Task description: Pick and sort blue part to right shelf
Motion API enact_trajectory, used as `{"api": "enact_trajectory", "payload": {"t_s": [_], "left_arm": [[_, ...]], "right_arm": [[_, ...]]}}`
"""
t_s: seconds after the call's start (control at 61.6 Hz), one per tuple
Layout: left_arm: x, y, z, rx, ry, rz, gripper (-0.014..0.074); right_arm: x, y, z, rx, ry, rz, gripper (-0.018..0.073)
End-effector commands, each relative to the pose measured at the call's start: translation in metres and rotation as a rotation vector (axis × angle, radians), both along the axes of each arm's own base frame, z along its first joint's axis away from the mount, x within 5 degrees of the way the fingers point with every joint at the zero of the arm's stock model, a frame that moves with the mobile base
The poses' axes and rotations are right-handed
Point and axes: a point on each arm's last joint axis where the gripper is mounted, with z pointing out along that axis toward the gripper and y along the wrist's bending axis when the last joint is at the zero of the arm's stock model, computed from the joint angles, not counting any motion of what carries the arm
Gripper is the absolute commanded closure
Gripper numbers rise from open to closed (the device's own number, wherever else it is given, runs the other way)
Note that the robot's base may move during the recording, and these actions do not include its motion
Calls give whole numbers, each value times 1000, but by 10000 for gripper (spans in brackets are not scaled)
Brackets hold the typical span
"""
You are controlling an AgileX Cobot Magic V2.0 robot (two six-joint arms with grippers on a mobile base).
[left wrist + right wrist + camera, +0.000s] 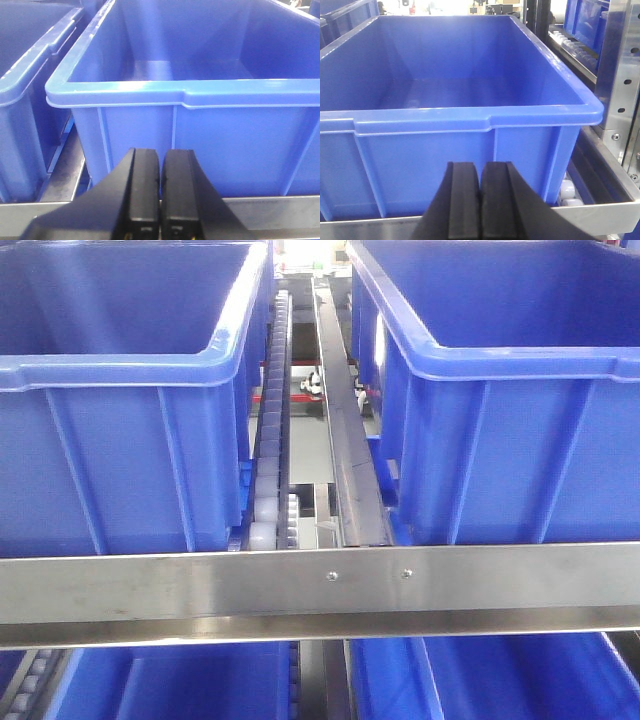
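Across the front view, two blue bins are sitting on a shelf behind a steel rail.

Left bin and right bin are flanking a roller track. Left gripper and right gripper are each hovering low in frame, pads pressed together, gripping nothing (no blue part is showing anywhere).

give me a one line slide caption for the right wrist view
Right gripper, jaws closed and empty, faces an empty blue bin on the shelf's metal rail.
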Motion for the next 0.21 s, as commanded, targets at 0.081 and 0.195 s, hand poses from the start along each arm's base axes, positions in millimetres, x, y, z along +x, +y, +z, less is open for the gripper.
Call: {"api": "enact_trajectory", "payload": {"t_s": [0.081, 0.195], "left_arm": [[0, 0, 1, -15, -85, -1, 473], [0, 0, 1, -15, -85, -1, 473]], "right_arm": [[-4, 0, 16, -10, -134, -6, 500], [-4, 0, 16, -10, -134, -6, 500]]}}
